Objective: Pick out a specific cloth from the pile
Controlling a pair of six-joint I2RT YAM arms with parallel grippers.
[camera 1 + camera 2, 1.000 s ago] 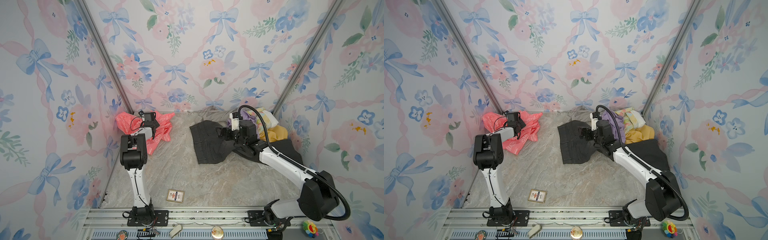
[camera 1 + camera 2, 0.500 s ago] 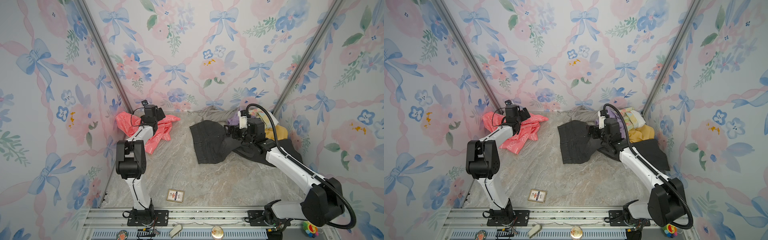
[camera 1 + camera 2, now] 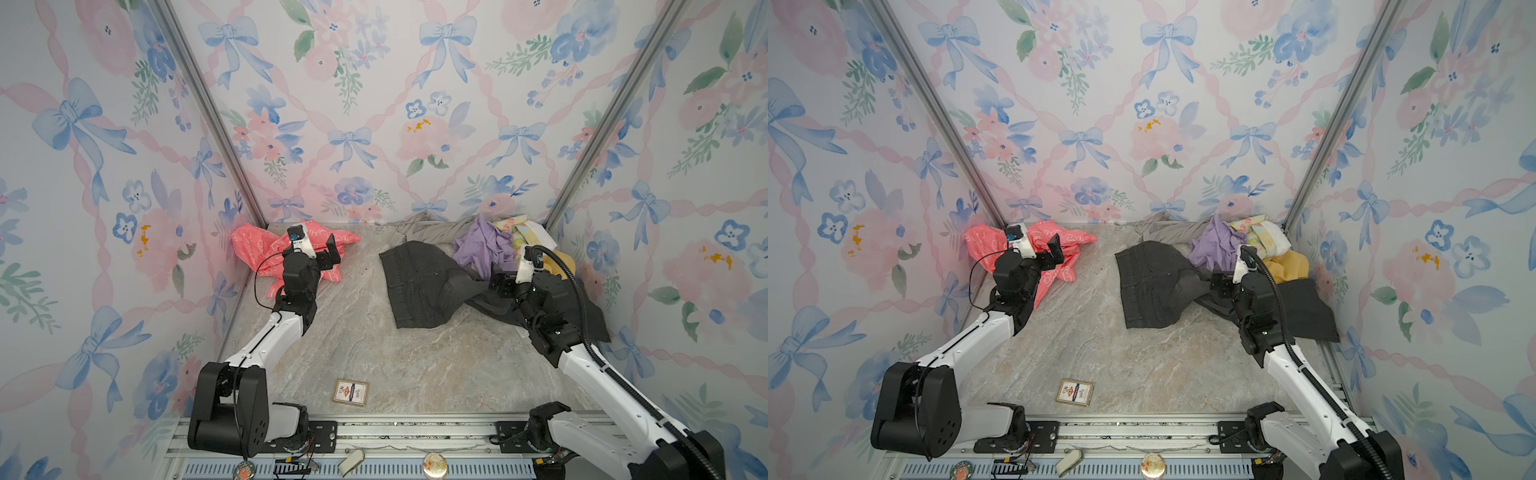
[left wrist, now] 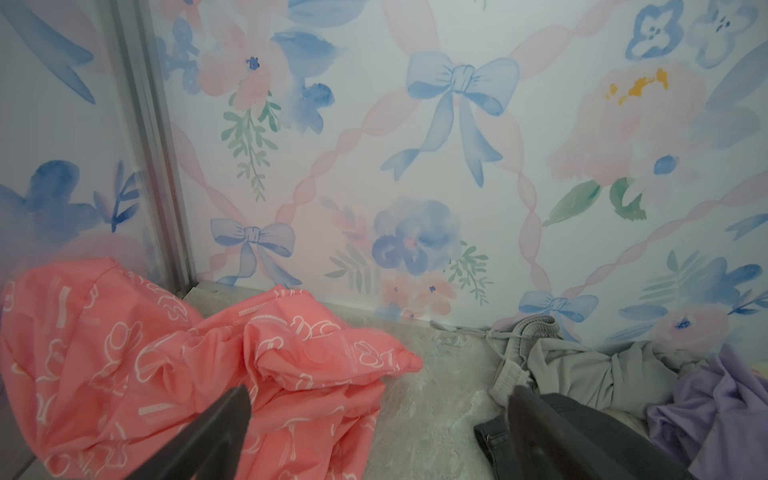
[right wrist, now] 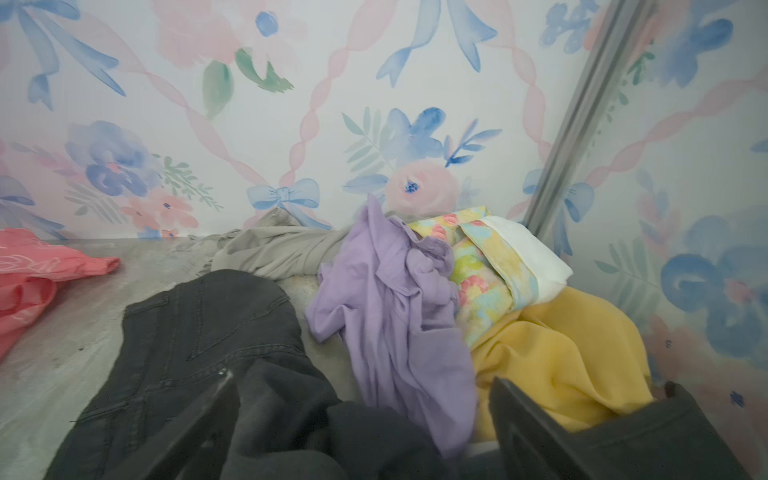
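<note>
The coral-pink cloth (image 3: 257,249) (image 3: 984,243) (image 4: 124,353) with white outline shapes lies crumpled in the back left corner, apart from the pile. My left gripper (image 3: 331,262) (image 3: 1057,257) (image 4: 378,399) hovers open at the cloth's right edge, nothing between its fingers. The pile sits at the back right: black jeans (image 3: 419,282) (image 5: 199,332), a lilac garment (image 3: 482,249) (image 5: 386,299), a mustard-yellow piece (image 3: 1287,264) (image 5: 561,345), grey fabric (image 3: 432,228) and a floral piece (image 5: 482,286). My right gripper (image 3: 498,284) (image 3: 1219,282) (image 5: 361,386) is open over the jeans' dark folds, holding nothing.
A small card (image 3: 351,392) lies on the marbled floor (image 3: 374,340) near the front. Floral walls close in on three sides, with metal corner posts (image 3: 208,112). An aluminium rail (image 3: 395,428) with both arm bases and small trinkets runs along the front.
My left gripper opened, let go of the coral-pink cloth, and drew back toward the front and right. My right arm pulled back to the right, away from the jeans' middle.
</note>
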